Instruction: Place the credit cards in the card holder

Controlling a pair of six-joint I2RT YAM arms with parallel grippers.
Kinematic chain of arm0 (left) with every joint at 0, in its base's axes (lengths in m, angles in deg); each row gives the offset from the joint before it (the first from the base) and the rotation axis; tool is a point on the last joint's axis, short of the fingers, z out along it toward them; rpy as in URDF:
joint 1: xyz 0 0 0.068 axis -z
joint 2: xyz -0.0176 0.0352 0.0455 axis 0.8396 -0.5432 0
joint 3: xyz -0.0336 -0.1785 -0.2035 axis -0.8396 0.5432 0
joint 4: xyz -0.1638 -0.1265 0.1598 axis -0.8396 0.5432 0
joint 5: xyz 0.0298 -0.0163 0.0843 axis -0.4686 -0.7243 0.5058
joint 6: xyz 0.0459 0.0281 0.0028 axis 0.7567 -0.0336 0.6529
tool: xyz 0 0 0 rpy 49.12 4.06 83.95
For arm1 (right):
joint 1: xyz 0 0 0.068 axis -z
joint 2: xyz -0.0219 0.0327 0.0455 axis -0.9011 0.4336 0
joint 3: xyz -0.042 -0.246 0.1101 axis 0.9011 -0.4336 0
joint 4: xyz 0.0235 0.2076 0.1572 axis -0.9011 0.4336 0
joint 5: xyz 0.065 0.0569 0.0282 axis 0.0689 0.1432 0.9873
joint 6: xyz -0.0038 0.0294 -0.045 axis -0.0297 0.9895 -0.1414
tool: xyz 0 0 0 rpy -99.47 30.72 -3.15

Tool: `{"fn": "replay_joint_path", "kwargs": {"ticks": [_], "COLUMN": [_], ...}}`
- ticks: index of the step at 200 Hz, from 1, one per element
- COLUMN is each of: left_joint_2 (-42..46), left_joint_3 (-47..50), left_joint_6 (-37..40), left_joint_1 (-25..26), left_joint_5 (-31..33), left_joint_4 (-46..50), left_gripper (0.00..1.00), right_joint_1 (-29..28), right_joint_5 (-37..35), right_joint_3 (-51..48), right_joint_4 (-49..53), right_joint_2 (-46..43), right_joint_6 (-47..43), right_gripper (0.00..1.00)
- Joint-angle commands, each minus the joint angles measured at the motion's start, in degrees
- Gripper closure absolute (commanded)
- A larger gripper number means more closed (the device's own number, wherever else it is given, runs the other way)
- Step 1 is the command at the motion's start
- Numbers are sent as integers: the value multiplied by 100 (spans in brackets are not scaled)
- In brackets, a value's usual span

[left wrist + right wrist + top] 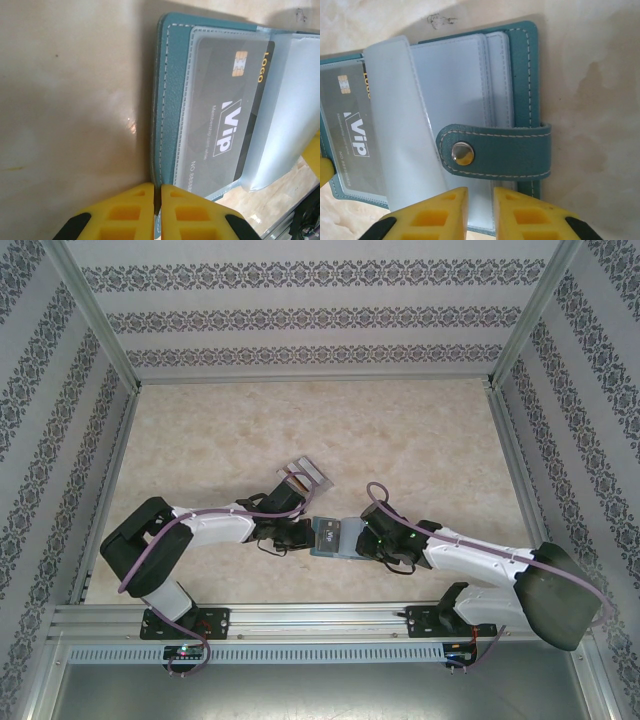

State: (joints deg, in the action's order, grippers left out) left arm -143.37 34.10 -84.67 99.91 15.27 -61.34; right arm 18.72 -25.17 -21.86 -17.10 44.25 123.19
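Note:
The teal card holder [328,537] lies open on the table between my two grippers. A dark grey VIP credit card [225,115] sits inside a clear sleeve on its left half. My left gripper [157,189] is shut on the stitched teal edge of the card holder [167,100]. My right gripper [480,192] stands slightly open over the near edge of the card holder's [525,65] right half, just below the snap tab [495,152]. One clear sleeve [400,125] stands partly lifted between the halves. Several grey credit cards [305,473] lie fanned on the table behind the left arm.
The beige table top [420,440] is walled by patterned panels on three sides. A metal rail [320,620] with the arm bases runs along the near edge. Both forearms lie low over the near middle of the table.

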Motion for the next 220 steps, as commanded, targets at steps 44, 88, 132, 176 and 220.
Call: {"fn": "replay_joint_path", "kwargs": {"ticks": [44,88,132,176,220], "left_joint_2": [-104,-99,-105,-25,-42], "left_joint_3": [-39,-68,-94,-80,-78], "left_joint_6": [-82,-73,-64,-74,-107], "left_joint_1": [138,158,168,167,167], "left_joint_5": [-81,-75,-75,-74,-109], "left_joint_4": [-169,-138,-119,-124,-175], "left_gripper": [89,88,87,87,85], "right_joint_1": [14,-4,-75,-160,-188], "right_joint_5": [91,147,283,342,408], "right_joint_3": [-36,68,258,420,528], "right_joint_4": [-172,-154,-232,-290,-297], "right_joint_2": [101,84,296,434,586], "right_joint_6": [-23,-134,-304,-433,-528], "right_gripper": [67,57,50,46,43]}}
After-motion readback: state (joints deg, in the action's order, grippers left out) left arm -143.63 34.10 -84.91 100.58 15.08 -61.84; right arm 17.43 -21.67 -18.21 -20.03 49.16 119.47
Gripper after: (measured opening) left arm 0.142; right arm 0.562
